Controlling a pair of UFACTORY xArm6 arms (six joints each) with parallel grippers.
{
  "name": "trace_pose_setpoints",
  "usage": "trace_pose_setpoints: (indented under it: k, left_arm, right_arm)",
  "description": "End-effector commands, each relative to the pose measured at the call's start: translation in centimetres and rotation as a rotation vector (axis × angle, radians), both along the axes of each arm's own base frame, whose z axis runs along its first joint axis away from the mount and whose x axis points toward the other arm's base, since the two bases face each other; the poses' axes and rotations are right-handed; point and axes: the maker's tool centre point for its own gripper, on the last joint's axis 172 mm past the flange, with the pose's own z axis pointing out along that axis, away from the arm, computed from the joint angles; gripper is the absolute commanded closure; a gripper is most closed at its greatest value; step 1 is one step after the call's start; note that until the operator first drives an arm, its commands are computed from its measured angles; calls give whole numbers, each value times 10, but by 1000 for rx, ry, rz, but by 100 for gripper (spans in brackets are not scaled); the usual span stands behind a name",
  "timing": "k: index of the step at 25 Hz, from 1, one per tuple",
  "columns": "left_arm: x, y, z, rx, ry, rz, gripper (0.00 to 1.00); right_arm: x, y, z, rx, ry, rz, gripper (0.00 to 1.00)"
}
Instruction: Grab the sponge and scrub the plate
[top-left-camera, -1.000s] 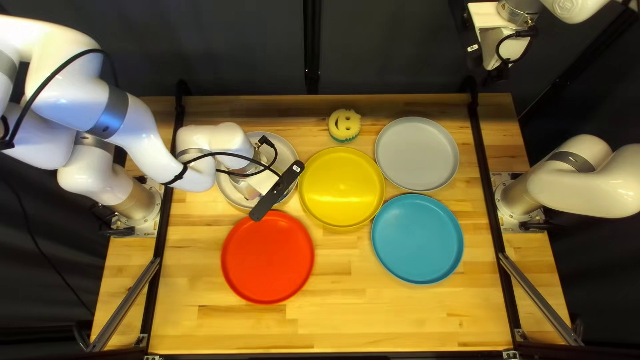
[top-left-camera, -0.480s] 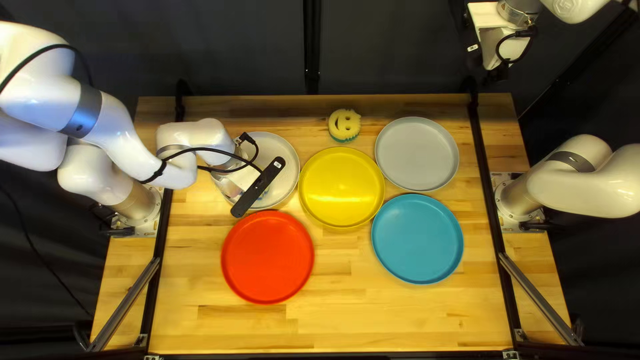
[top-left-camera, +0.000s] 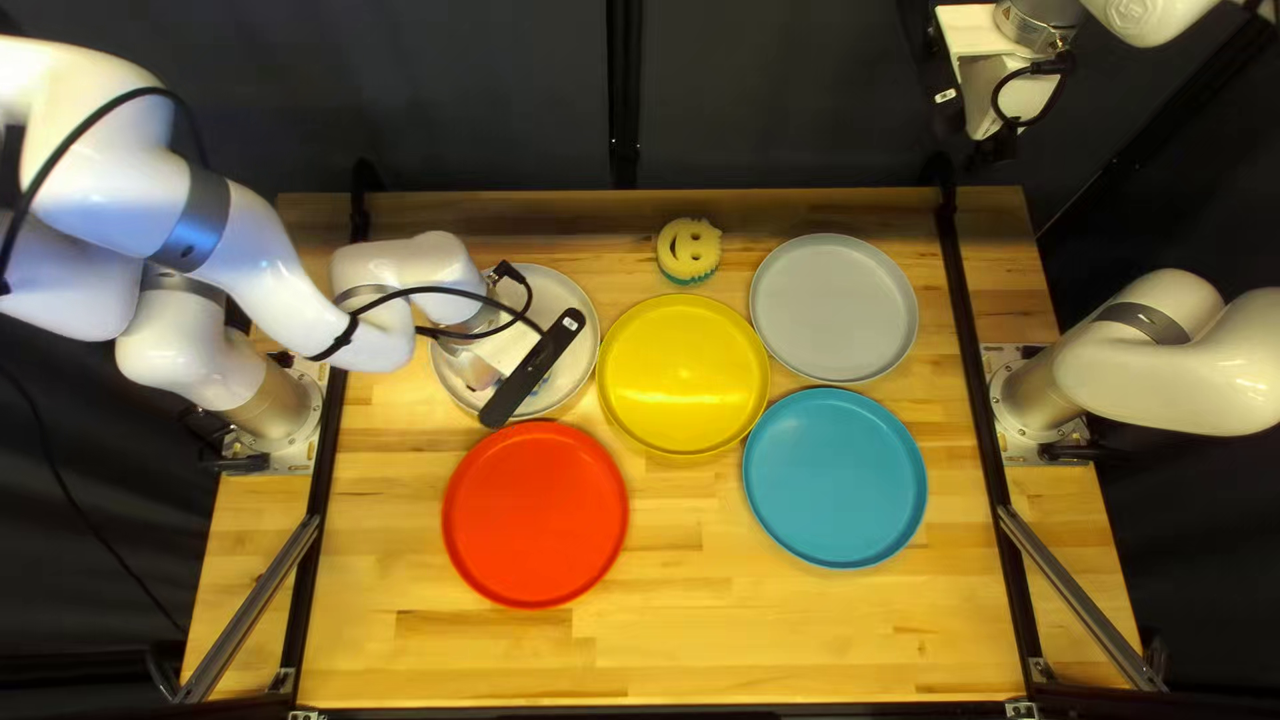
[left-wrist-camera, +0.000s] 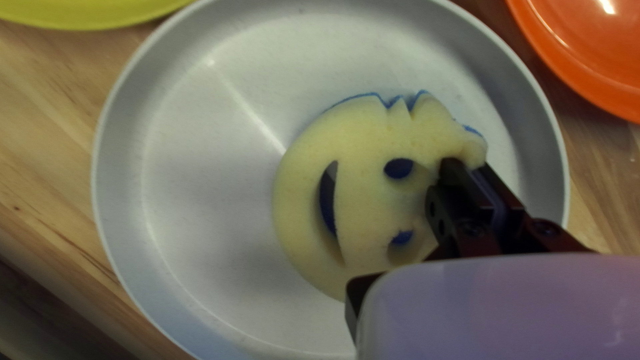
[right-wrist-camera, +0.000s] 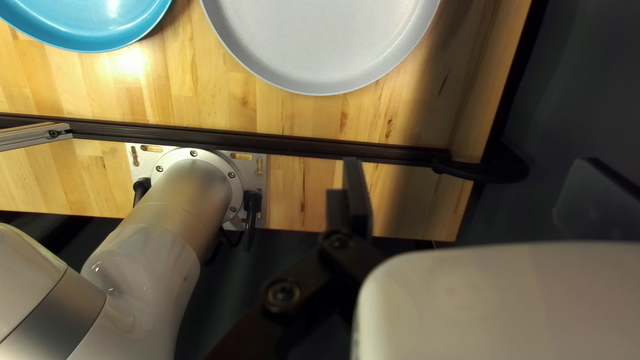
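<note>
Over the off-white plate [top-left-camera: 567, 300] at the left of the top left view is my left gripper [top-left-camera: 500, 350], its fingers hidden there beneath its housing. In the left wrist view my left gripper [left-wrist-camera: 472, 177] is shut on the edge of a yellow smiley sponge [left-wrist-camera: 363, 157] with a blue underside. That sponge lies over the inside of the white plate [left-wrist-camera: 193, 173], off to one side of its middle. My right gripper [top-left-camera: 994, 144] is beyond the table's far edge. Nothing is between its widely parted fingers in the right wrist view, where my right gripper [right-wrist-camera: 475, 193] is open.
A yellow plate [top-left-camera: 683, 376] is right beside the white one, with a red plate [top-left-camera: 535, 515] on its near side. Farther right are a grey plate [top-left-camera: 834, 308] and a blue plate [top-left-camera: 835, 478]. Another smiley sponge [top-left-camera: 690, 248] lies near the far edge.
My left arm has shifted leftward over the white plate, then a little back to the right. The plates, the second sponge and my right arm stand as before.
</note>
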Motion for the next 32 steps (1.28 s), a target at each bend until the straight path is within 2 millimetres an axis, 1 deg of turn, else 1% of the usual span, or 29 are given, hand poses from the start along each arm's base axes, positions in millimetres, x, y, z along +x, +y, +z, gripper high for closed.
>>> trace_pose_setpoints:
  k: [1, 3, 7, 11, 14, 17, 18, 20, 22, 23, 24, 25, 27, 29, 32]
  left_arm:
    - [-1, 3, -3, -4, -7, -5, 100]
    - [-10, 2, -2, -6, -4, -4, 100]
    - [-41, -2, -3, -12, 11, 10, 100]
    - [-62, -3, -4, -19, 26, 25, 100]
    - [-74, -4, -5, -23, 35, 36, 100]
    - [-78, -3, -5, -27, 41, 44, 100]
    - [-77, -3, -4, -27, 41, 45, 100]
    - [-69, 0, -3, -29, 38, 46, 100]
    - [-53, 7, -1, -31, 29, 45, 100]
    - [-50, 9, -1, -31, 25, 45, 100]
    - [-40, 17, 0, -33, 19, 44, 100]
    - [-37, 20, 0, -34, 16, 43, 100]
    - [-24, 31, -2, -42, 4, 40, 100]
    - [-13, 38, -4, -48, -3, 35, 100]
    - [-1, 43, -7, -55, -11, 26, 100]
  right_arm:
    - [0, 0, 0, 0, 0, 0, 0]
    - [0, 0, 0, 0, 0, 0, 0]
    - [0, 0, 0, 0, 0, 0, 0]
    - [0, 0, 0, 0, 0, 0, 0]
    - [0, 0, 0, 0, 0, 0, 0]
    - [0, 0, 0, 0, 0, 0, 0]
    - [0, 0, 0, 0, 0, 0, 0]
    - [0, 0, 0, 0, 0, 0, 0]
    - [0, 0, 0, 0, 0, 0, 0]
    - [0, 0, 0, 0, 0, 0, 0]
    - [0, 0, 0, 0, 0, 0, 0]
    - [0, 0, 0, 0, 0, 0, 0]
    - [0, 0, 0, 0, 0, 0, 0]
    - [0, 0, 0, 0, 0, 0, 0]
    - [0, 0, 0, 0, 0, 0, 0]
